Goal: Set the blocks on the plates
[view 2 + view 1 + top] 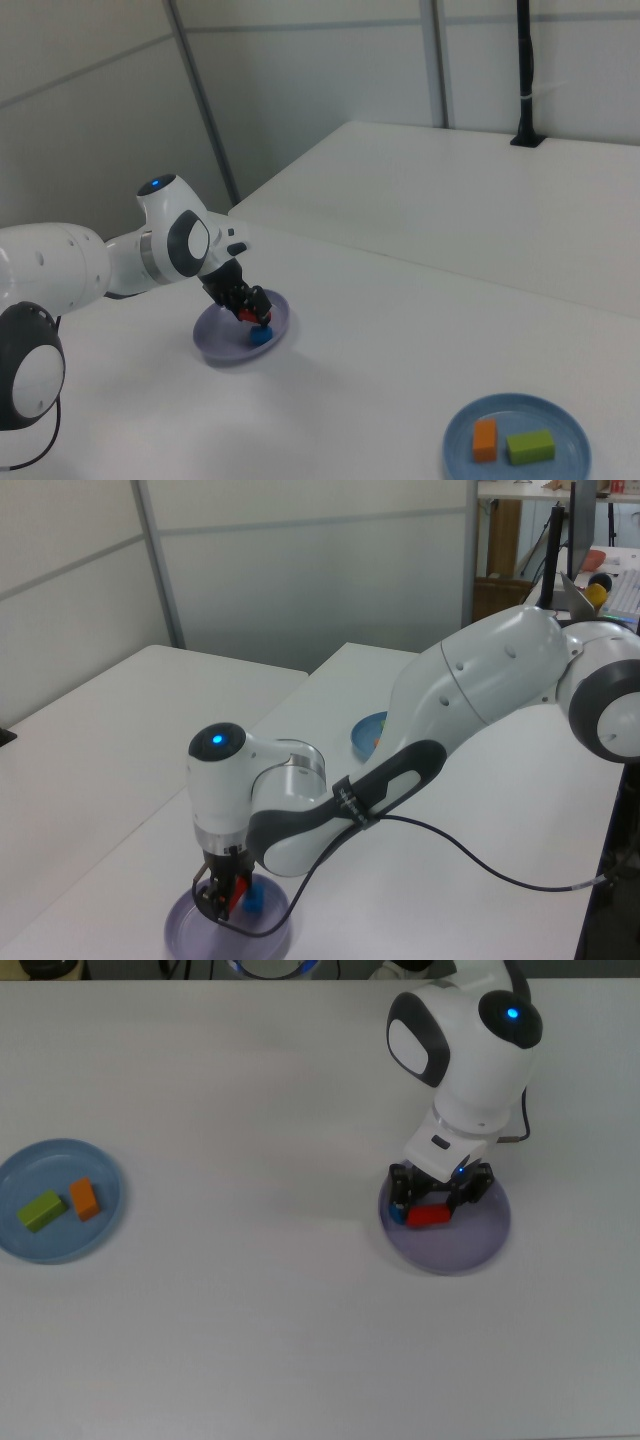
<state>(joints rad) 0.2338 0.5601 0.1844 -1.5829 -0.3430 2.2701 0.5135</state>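
My gripper [433, 1210] [225, 901] [248, 304] hangs low over the lavender plate [480, 1240] [190, 935] [215, 335], shut on the red block [429, 1216] [237, 895] [247, 315]. The blue cube [397, 1211] [254, 901] [260, 335] lies on that plate, right beside the red block and partly hidden by the fingers in the top view. On the light blue plate [18, 1245] [364, 728] [565, 420] rest the lime-green brick [41, 1210] [530, 445] and the orange brick [85, 1199] [484, 439].
The white arm [480, 690] stretches across the table from the left view's right, with a black cable [480, 850] looping off it. A wall panel and a black pole [524, 70] stand behind the table in the right view.
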